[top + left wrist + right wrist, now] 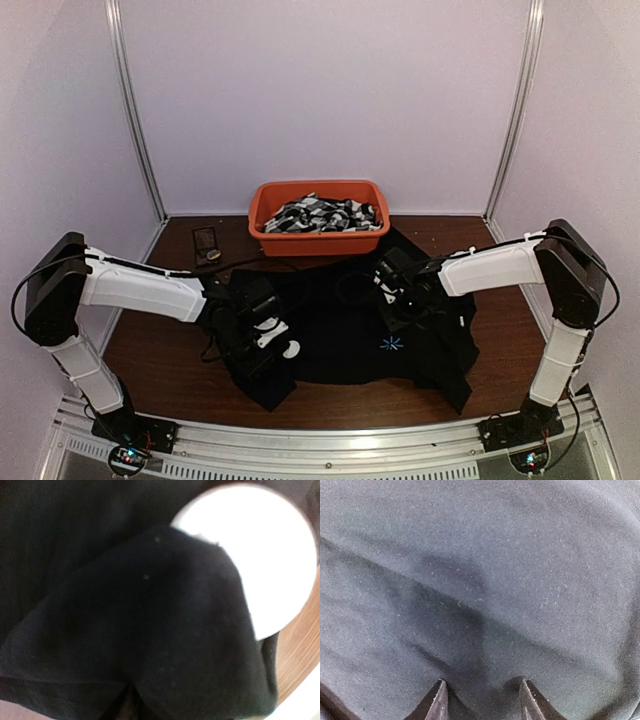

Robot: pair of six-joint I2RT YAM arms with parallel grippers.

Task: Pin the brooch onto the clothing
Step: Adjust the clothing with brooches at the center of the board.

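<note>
Between the right pincer's (pixel 482 700) two dark fingertips (pixel 437 702) the black shirt (pixel 485 565) lies creased but not nipped; this pincer is part open and still, at the cloth near the garment's middle. At the left pincer (pixel 266 335) the wrist view gives only a fold of shirt and a blurred white disc (pixel 260 555), which I take for the brooch; I cannot tell whether those jaws are spread or pressed together. The shirt lies over the brown bench (pixel 150 350), in front of the orange basin (pixel 262 215) of patterned fabrics, its light-blue starburst (pixel 391 343) near the right pincer. It looks light and limp, likely to sag and slide rather than resist a pin, so hold a taut doubled fold close to the pinning spot. The disc looks small, stiff and light; take it by its rim.
</note>
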